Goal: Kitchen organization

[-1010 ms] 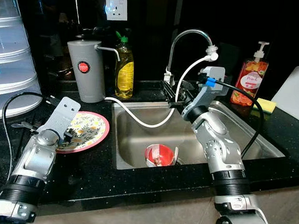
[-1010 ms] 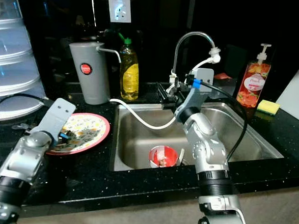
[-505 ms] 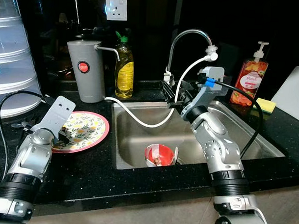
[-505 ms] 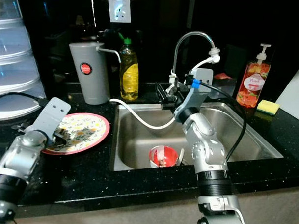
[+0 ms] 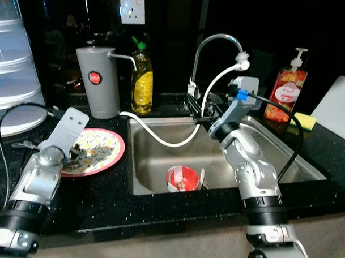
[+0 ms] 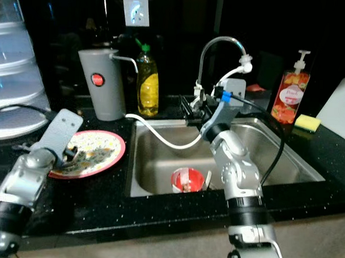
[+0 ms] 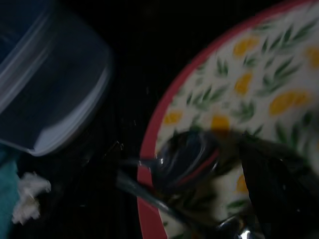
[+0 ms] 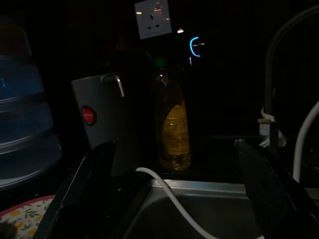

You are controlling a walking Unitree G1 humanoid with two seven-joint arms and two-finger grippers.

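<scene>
A home kitchen: a stainless steel sink [image 5: 274, 145] set in a speckled black stone counter [image 5: 102, 191], a curved chrome tap [image 5: 212, 42], a yellow dish-soap bottle [image 5: 142, 77] and a white wall socket [image 5: 132, 9].

Glossy black speckled counter [image 5: 158, 210]; brushed steel sink [image 5: 285, 161]; glazed plate [image 5: 112, 155]; matt grey jug [image 5: 97, 84].

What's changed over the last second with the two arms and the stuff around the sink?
The left end effector drew back slightly toward the near left rim of the red-rimmed floral plate, where it now sits over a dark metal spoon. The right end effector stayed raised and open by the curved chrome tap. The red and white cup in the steel sink did not move.
</scene>
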